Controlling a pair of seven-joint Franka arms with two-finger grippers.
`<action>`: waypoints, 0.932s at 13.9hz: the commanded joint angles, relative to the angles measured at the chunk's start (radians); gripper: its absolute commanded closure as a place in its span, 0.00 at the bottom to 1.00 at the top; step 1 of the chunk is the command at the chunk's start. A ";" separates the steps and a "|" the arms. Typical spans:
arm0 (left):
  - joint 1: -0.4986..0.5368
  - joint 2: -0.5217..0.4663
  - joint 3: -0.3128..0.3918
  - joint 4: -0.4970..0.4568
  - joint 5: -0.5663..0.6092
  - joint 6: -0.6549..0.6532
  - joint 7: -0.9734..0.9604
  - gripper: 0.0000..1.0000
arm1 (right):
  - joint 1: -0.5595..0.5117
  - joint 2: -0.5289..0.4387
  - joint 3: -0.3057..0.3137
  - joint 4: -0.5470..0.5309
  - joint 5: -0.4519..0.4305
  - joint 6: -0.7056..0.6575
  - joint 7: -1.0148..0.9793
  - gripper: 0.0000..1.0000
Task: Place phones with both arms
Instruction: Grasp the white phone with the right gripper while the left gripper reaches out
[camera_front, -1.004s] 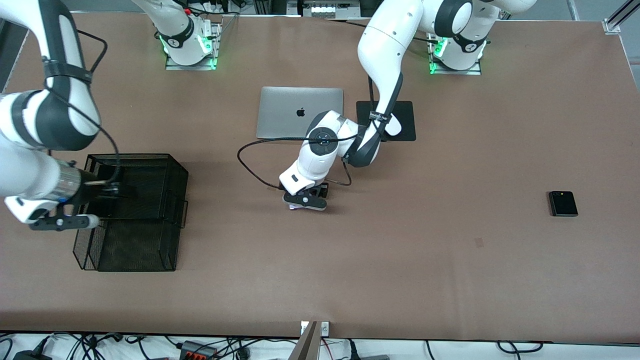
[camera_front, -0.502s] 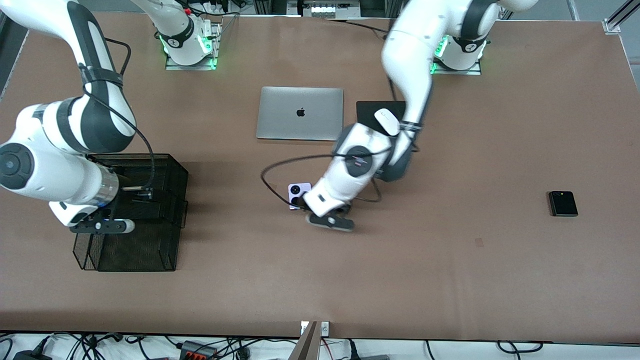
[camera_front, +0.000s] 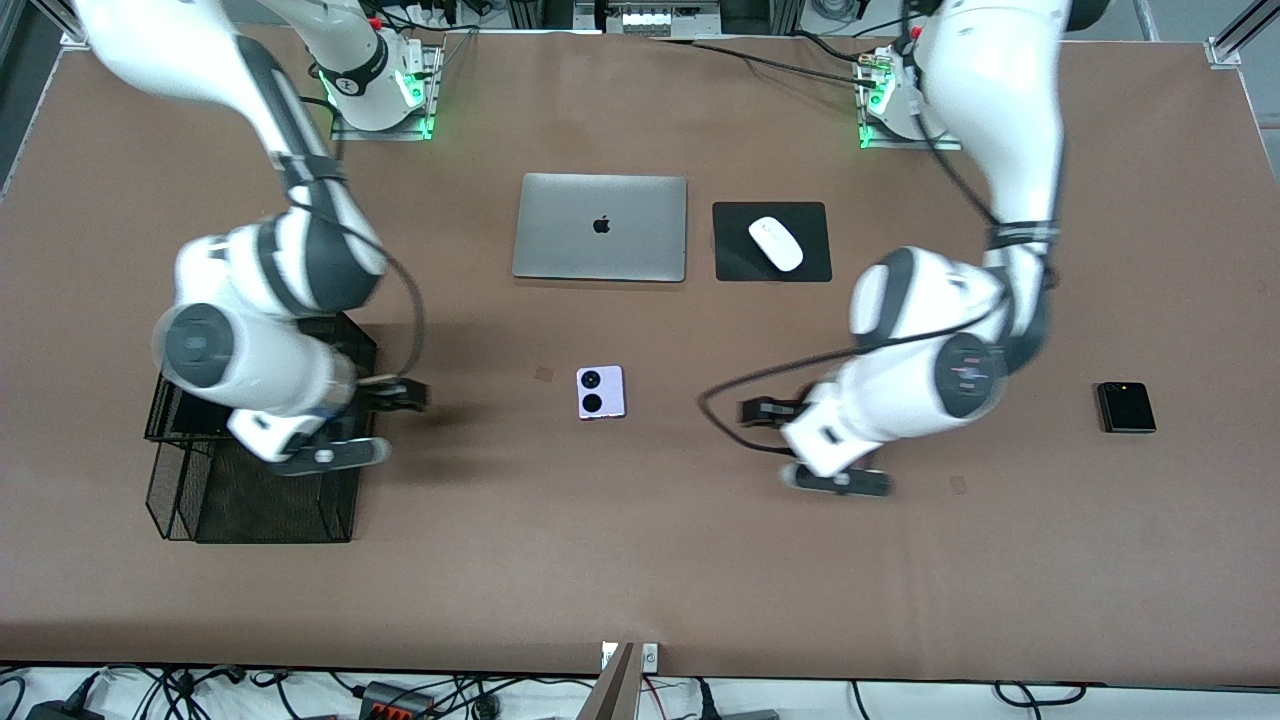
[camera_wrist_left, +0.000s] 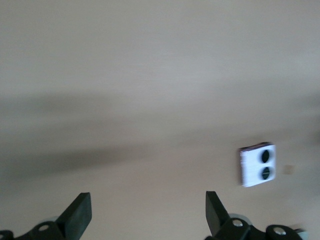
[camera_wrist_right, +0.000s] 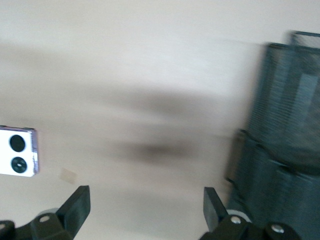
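Note:
The lavender phone (camera_front: 600, 391) with two black circles lies flat on the brown table near the middle. It also shows in the left wrist view (camera_wrist_left: 257, 164) and the right wrist view (camera_wrist_right: 18, 157). The small black phone (camera_front: 1126, 407) lies toward the left arm's end of the table. The long black slab is not in view. My left gripper (camera_front: 760, 410) (camera_wrist_left: 146, 212) is open and empty, between the two small phones. My right gripper (camera_front: 405, 395) (camera_wrist_right: 145, 207) is open and empty, between the mesh tray and the lavender phone.
A black wire mesh tray (camera_front: 260, 500) (camera_wrist_right: 285, 150) stands toward the right arm's end of the table. A silver laptop (camera_front: 600, 228) and a white mouse (camera_front: 775, 243) on a black pad (camera_front: 812, 262) lie near the arms' bases.
My left gripper has left the lavender phone on the table and swung toward the small black phone. My right gripper has moved from over the mesh tray toward the lavender phone.

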 joint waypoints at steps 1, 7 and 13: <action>0.107 -0.123 -0.029 -0.154 0.050 -0.035 0.147 0.00 | 0.098 0.071 -0.003 0.006 -0.014 0.088 0.031 0.00; 0.347 -0.189 -0.067 -0.317 0.256 -0.049 0.395 0.00 | 0.230 0.186 -0.005 0.008 -0.014 0.294 0.219 0.00; 0.609 -0.180 -0.174 -0.337 0.341 0.034 0.497 0.00 | 0.321 0.253 -0.011 0.052 -0.020 0.331 0.316 0.00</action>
